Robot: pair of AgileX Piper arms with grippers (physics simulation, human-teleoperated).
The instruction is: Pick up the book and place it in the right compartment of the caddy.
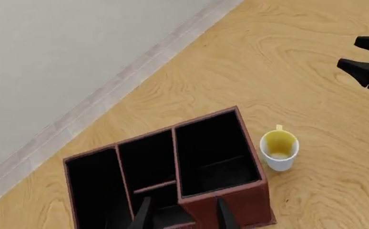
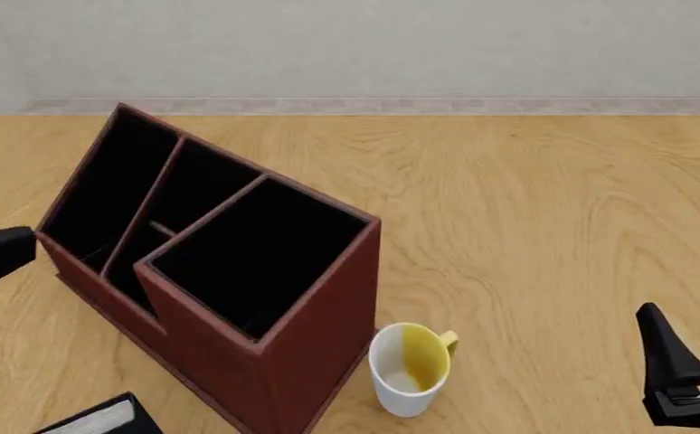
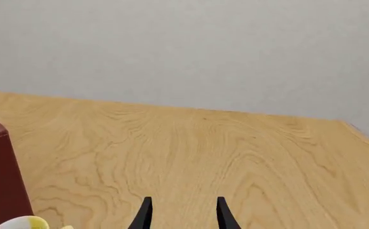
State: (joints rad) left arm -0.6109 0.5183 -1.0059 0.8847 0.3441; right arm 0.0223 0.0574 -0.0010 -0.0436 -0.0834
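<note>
The caddy is a red-brown wooden box with black sections, left of centre in the front view. Its right compartment, the large square one, is at the tall near end and is empty. Only a corner of the book, black with a white page edge, shows at the bottom left edge, near the caddy's front. My left gripper is open left of the caddy, away from the right compartment. My right gripper is open and empty over bare table at the near right, far from the book.
A white mug with a yellow inside stands on the table just right of the caddy's near corner; it also shows in the left wrist view. A pale wall with a skirting strip runs along the table's far edge.
</note>
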